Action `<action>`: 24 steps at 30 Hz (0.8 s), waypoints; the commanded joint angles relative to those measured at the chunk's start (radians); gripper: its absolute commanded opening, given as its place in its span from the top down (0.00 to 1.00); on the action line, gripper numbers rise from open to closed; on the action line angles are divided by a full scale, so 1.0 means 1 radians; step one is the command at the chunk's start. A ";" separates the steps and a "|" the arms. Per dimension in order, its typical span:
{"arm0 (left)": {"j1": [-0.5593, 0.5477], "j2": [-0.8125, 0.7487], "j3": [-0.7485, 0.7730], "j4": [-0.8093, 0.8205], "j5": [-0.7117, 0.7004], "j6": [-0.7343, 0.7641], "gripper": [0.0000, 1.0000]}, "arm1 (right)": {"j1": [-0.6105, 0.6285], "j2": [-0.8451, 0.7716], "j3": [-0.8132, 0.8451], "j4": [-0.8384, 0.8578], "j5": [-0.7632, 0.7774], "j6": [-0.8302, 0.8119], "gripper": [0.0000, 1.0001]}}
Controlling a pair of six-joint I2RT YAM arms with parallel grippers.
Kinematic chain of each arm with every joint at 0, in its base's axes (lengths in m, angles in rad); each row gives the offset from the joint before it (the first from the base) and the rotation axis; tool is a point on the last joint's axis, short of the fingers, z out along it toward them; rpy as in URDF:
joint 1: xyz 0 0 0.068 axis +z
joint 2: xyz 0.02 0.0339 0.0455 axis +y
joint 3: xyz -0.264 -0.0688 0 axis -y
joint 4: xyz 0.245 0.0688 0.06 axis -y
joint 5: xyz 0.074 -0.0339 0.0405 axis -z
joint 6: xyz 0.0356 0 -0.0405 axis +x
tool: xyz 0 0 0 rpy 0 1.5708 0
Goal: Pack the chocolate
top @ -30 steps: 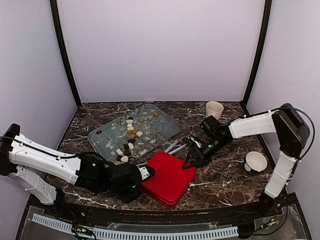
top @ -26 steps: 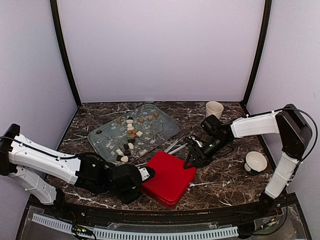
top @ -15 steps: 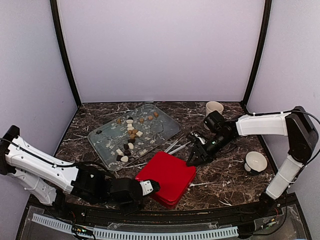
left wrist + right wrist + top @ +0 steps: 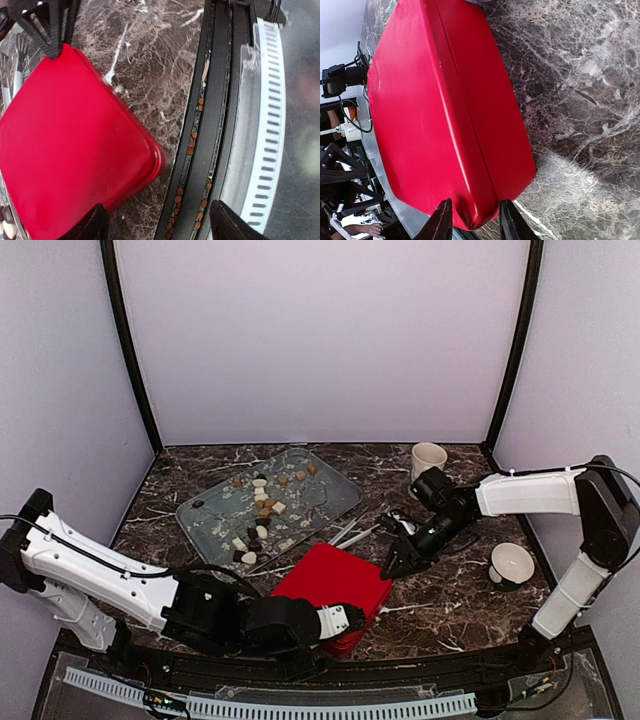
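Chocolate lumps (image 4: 262,508) lay small on glass tray (image 4: 330,492), red box (image 4: 335,580) hid its inside, right gripper (image 4: 475,204) pinched its far corner, left gripper (image 4: 156,206) gaped wide at the near corner, beside marble table (image 4: 450,600) edge.

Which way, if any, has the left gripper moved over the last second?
Yes: the left gripper slid right along the red box, away from the glass tray.

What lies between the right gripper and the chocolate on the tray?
Thin silver utensils lie on the marble between the right gripper and the chocolate, just off the glass tray's right edge. The top external view shows this.
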 commanded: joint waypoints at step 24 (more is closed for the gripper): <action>-0.032 0.169 -0.034 0.164 -0.239 0.296 0.28 | 0.026 -0.069 0.011 -0.070 0.029 -0.020 0.55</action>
